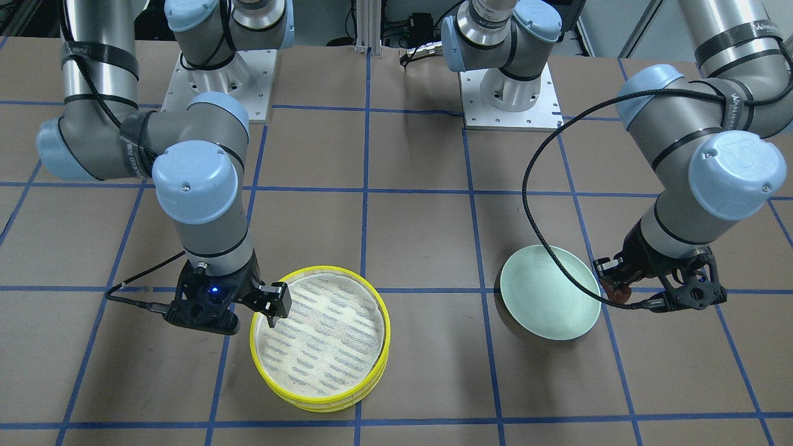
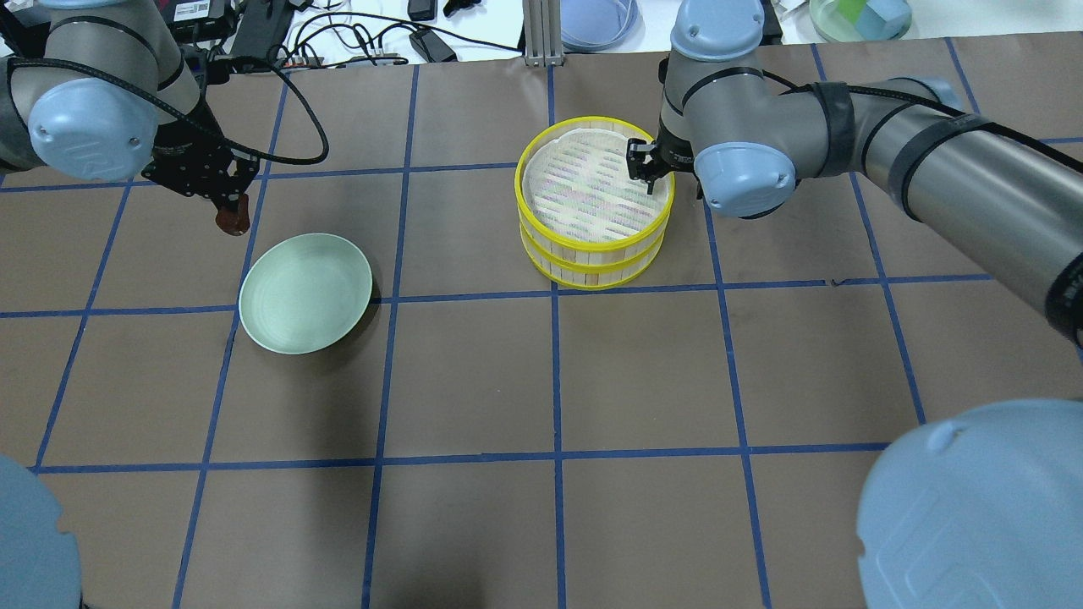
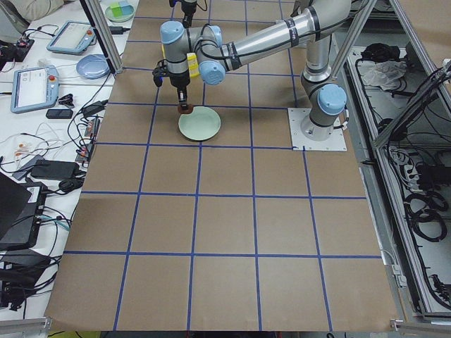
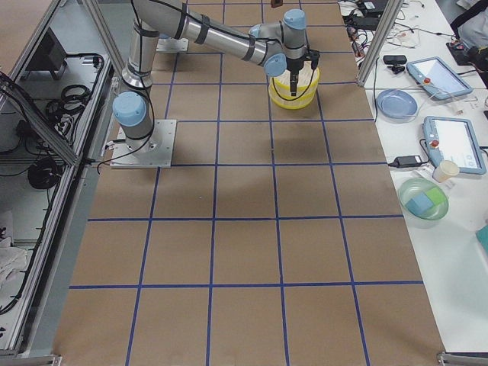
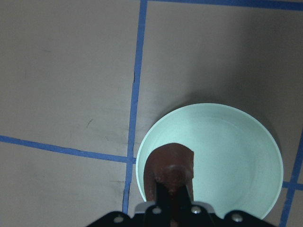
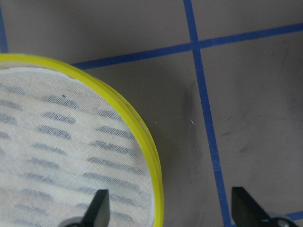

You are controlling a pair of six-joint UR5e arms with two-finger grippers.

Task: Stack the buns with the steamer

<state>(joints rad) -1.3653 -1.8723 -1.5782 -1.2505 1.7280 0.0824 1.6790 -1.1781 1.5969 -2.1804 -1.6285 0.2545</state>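
The steamer's two yellow-rimmed trays (image 2: 592, 245) stand stacked one on the other; the top tray's woven floor (image 1: 322, 337) is bare. My right gripper (image 2: 645, 173) is open and straddles the top tray's rim (image 6: 147, 142), one finger over the floor and one outside. My left gripper (image 2: 230, 211) is shut on the dark reddish-brown bun (image 5: 171, 163) and holds it in the air beside and above the mint-green plate (image 2: 305, 293). The bun also shows in the front view (image 1: 619, 292). The cream bun is hidden.
The plate (image 1: 550, 292) holds nothing and sits about two grid squares from the steamer. A black cable (image 1: 539, 204) loops from the left arm over the plate. Blue tape lines (image 2: 554, 372) cross the brown table. Both arm bases (image 1: 508, 93) stand at the robot's side.
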